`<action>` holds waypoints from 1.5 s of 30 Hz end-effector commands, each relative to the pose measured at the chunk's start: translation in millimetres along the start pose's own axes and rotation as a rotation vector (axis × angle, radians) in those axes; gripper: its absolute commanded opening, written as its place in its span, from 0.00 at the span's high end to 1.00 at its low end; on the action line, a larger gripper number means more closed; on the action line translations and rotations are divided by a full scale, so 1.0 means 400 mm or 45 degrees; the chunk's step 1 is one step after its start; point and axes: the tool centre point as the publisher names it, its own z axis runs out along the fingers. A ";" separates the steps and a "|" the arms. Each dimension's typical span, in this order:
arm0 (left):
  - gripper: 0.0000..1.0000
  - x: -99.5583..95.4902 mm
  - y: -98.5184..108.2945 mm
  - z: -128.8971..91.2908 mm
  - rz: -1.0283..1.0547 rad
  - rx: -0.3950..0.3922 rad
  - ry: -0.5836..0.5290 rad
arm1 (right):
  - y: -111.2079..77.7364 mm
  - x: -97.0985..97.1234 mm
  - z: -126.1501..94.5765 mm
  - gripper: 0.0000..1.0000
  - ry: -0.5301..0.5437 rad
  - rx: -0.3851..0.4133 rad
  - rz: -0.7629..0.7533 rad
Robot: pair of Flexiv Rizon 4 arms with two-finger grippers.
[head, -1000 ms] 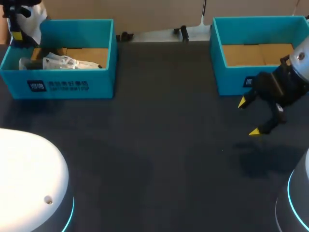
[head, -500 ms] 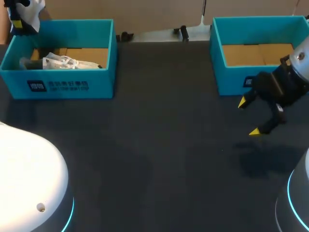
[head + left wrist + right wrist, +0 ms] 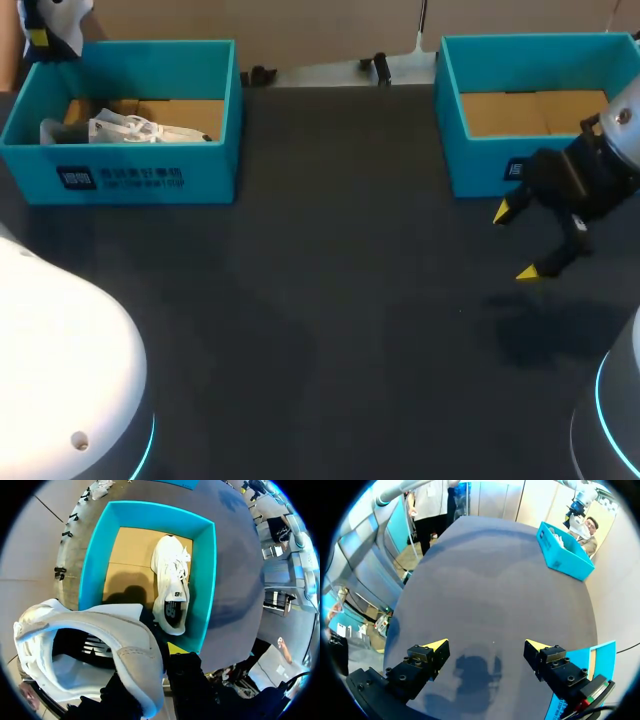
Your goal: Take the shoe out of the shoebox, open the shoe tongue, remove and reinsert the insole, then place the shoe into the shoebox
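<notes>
Left jaws risen, clenched on shoe [image 3: 132, 645] above shoebox [image 3: 205, 165] corner; right jaws released above table [image 3: 340, 310].

Black right gripper [image 3: 515, 242], yellow tips [image 3: 503, 211], apparently white wrist [image 3: 625, 122].

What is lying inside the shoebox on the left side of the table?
One white shoe lies on the shoebox's cardboard floor, along one long wall. A second shoe, held in the left gripper above the box, hides part of the floor.
</notes>
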 end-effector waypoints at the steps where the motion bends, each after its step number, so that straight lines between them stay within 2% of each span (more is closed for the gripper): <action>1: 1.00 0.001 0.001 -0.006 0.001 -0.002 -0.001 | 0.001 0.001 0.002 0.00 -0.002 0.004 0.001; 8: 1.00 0.001 0.001 -0.006 0.001 -0.002 -0.001 | 0.001 0.001 0.002 0.00 -0.002 0.004 0.001; 12: 1.00 0.026 -0.005 -0.022 0.162 -0.026 -0.053 | 0.001 0.001 0.002 0.00 -0.002 0.004 0.001; 15: 1.00 0.037 0.002 -0.033 0.263 -0.061 -0.102 | 0.001 0.001 0.002 0.00 -0.002 0.004 0.001; 17: 1.00 0.039 0.006 -0.038 0.333 -0.143 -0.179 | 0.001 0.001 0.002 0.00 -0.002 0.004 0.001; 18: 1.00 0.039 0.012 -0.040 0.371 -0.141 -0.183 | 0.001 0.001 0.002 0.00 -0.002 0.004 0.001; 19: 1.00 0.038 0.013 -0.040 0.488 -0.229 -0.208 | 0.001 0.001 0.002 0.00 -0.002 0.004 0.001; 20: 1.00 0.039 0.014 -0.038 0.520 -0.220 -0.237 | 0.001 0.001 0.002 0.00 -0.002 0.004 0.001; 21: 1.00 0.034 0.021 -0.037 0.570 -0.218 -0.230 | 0.001 0.001 0.002 0.00 -0.002 0.004 0.001; 22: 1.00 0.032 0.022 -0.035 0.730 -0.278 -0.216 | 0.001 0.001 0.002 0.00 -0.002 0.004 0.001; 23: 1.00 0.024 0.029 -0.037 0.756 -0.209 -0.195 | 0.001 0.001 0.002 0.00 -0.002 0.004 0.001; 29: 1.00 -0.001 0.052 -0.051 1.104 -0.269 -0.123 | 0.001 0.001 0.002 0.00 -0.002 0.004 0.001; 33: 1.00 -0.009 0.066 -0.070 1.333 -0.250 -0.064 | 0.001 0.001 0.002 0.00 -0.002 0.004 0.001; 39: 1.00 -0.006 0.062 -0.079 1.649 -0.378 0.013 | 0.001 0.001 0.002 0.00 -0.002 0.004 0.001; 42: 1.00 -0.011 0.058 -0.075 1.814 -0.416 0.041 | 0.001 0.001 0.002 0.00 -0.002 0.004 0.001; 45: 1.00 -0.018 0.063 -0.076 2.015 -0.409 0.032 | 0.001 0.001 0.002 0.00 -0.002 0.004 0.001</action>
